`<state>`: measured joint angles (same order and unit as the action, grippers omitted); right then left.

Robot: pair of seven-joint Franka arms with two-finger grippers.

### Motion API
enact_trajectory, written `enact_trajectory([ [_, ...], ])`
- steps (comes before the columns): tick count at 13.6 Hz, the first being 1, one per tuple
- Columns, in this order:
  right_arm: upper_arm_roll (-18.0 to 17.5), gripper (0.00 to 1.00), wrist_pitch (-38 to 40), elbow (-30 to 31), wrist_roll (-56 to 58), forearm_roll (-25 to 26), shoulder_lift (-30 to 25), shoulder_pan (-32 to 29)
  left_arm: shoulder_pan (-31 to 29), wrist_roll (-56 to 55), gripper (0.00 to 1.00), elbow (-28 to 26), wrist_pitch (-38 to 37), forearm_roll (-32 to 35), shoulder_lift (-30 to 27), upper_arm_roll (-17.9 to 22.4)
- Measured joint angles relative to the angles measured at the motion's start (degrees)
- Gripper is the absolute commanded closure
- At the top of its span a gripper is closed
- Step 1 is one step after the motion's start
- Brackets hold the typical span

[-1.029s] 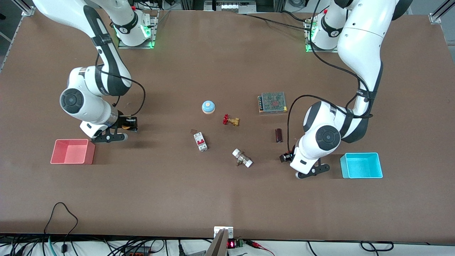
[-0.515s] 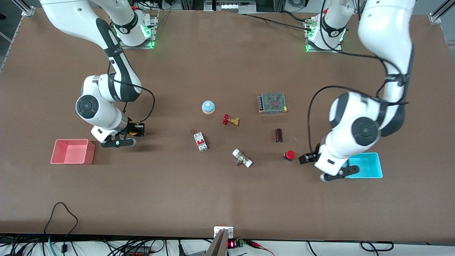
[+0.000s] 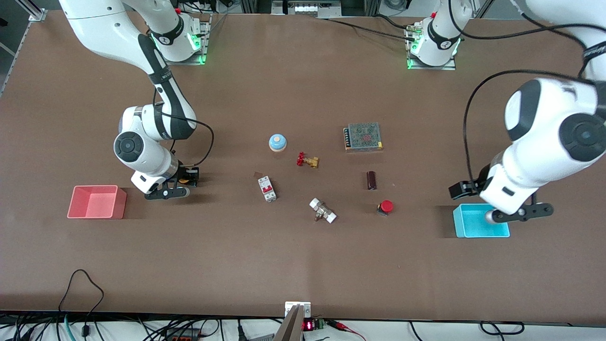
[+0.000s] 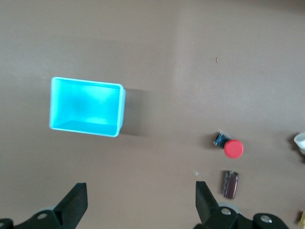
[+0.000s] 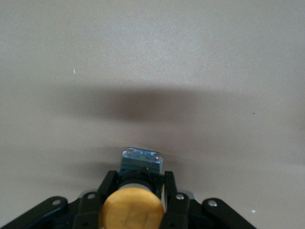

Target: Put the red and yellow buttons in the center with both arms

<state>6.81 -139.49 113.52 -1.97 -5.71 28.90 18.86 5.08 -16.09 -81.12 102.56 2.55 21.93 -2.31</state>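
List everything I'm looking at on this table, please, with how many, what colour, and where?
red button: 1, red cap, on the table between the white fitting and the cyan tray
yellow button: 1, orange-yellow cap, held in the right gripper
blue dome: 1, light blue on beige, mid-table
brass valve: 1, brass with red handwheel, beside the dome
circuit breaker: 1, white and red, mid-table
white fitting: 1, white and metal, nearer the front camera than the valve
power supply: 1, grey mesh
dark cylinder: 1, dark brown
pink tray: 1, right arm's end
cyan tray: 1, left arm's end
right gripper: shut on the yellow button, beside the pink tray
left gripper: open, over the cyan tray
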Motion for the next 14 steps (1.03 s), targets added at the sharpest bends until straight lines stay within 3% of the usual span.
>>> enact_trajectory([
  [4,0.0,0.0,2.6,-4.9,0.0,0.0,-0.3,0.2,-2.3,6.2,0.0,-0.1,-6.0,0.0,-6.6,0.0],
  [7,0.4,0.0,10.8,-10.8,-1.3,0.0,-4.0,0.2,-2.8,10.2,0.0,-1.6,-7.9,0.0,-10.2,0.0],
  [10,1.3,0.0,21.0,-16.3,-2.9,0.0,-9.1,0.0,-4.8,14.4,0.0,-6.0,-5.9,0.0,-13.9,0.0],
  [14,5.3,0.0,34.4,-26.6,-2.9,0.0,-12.0,-0.6,-6.4,16.7,0.0,-15.8,0.9,0.0,-19.8,0.0],
])
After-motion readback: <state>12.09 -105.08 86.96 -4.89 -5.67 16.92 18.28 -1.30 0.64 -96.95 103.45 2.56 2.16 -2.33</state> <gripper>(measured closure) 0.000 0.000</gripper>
